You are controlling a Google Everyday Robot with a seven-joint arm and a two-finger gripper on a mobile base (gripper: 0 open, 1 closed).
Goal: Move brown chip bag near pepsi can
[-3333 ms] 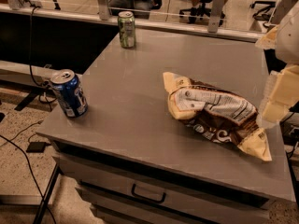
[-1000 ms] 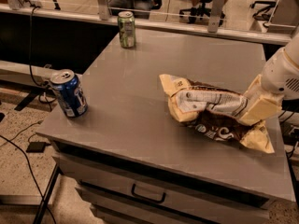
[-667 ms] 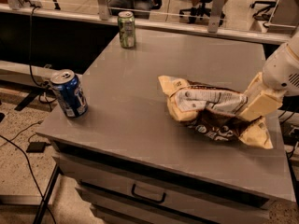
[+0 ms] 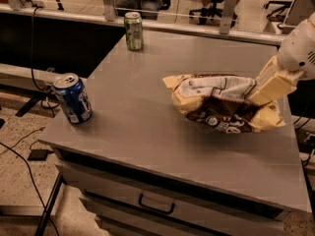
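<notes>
The gripper is at the right side of the grey table, low over its surface. The arm reaches in from the right edge of the view, with its rounded white wrist housing up high. From there the pale yellow fingers slant down and to the left. They are clamped on the upper right part of the brown chip bag, pinching the foil where the white label panel ends.

The bag hangs just above the right half of the table, its long side running left to right. Its pale yellow left end curls up a little, the dark brown face is turned toward the front edge, and its right end spreads out just below the fingers.

The pepsi can stands upright at the front left corner of the table, well apart from the bag, with bare tabletop between them. A green can stands upright near the back edge, on the left side. Below the tabletop is a drawer with a dark handle.
</notes>
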